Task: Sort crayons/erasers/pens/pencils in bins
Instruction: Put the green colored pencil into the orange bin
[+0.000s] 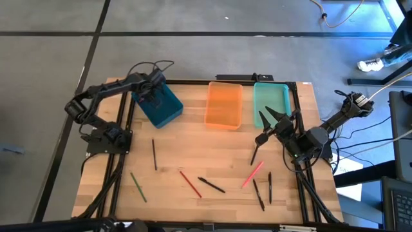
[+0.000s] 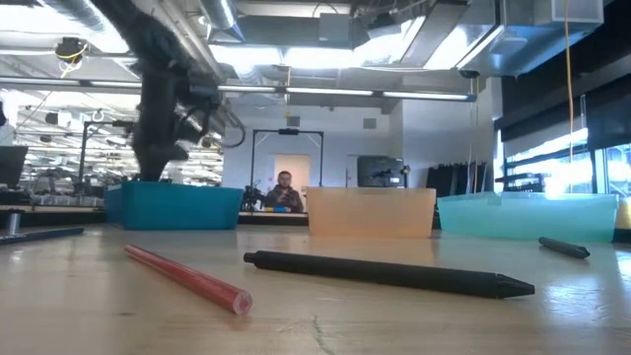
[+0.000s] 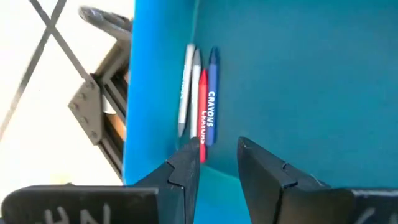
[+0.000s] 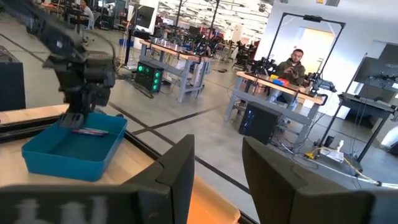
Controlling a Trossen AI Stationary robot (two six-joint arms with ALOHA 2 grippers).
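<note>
left gripper [image 3: 217,155] parted, empty, over crayons [image 3: 200,99]

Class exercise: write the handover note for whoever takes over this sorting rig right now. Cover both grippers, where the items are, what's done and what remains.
Left gripper: open, empty, over the blue bin.
Right gripper: open, empty, raised beside the teal bin.
Done: three crayons lie along the blue bin's wall.
Left: the orange bin looks empty; about eight sticks remain on the table, including a green one, a red one and a pink one.

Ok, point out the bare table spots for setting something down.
Free: the strip between the orange bin and the red crayon, and the corner left of the green crayon. Crowded: the front right, around the pink crayon and black pens.
</note>
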